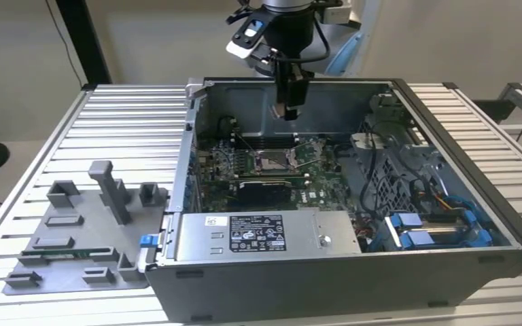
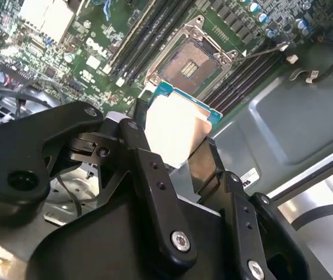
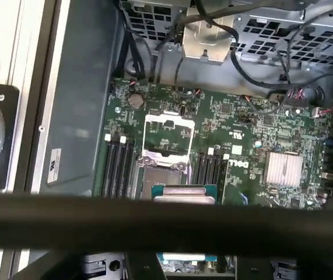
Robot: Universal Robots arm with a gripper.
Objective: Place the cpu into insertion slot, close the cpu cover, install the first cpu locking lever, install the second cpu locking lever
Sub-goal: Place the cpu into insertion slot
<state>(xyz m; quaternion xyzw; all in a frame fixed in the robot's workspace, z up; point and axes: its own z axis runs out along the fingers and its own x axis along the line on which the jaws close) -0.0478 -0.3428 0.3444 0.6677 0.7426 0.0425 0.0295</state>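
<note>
The black, angular gripper [image 2: 171,150] hangs above an open grey metal computer case [image 1: 270,288]. Its fingers [image 2: 136,143] are pinched narrowly on the flat square cpu [image 2: 176,125], silvery face showing. Below it sits the dark-centred, metal-rimmed insertion slot [image 2: 192,59], with the thin cpu cover [image 3: 168,135] flipped open.

A slatted metal table [image 1: 125,115] carries an open computer case [image 1: 334,278]. Just beside the case, on the exterior view's left, a flat grey fixture plate [image 1: 62,275] lies on the slats, with upright grey blocks.
</note>
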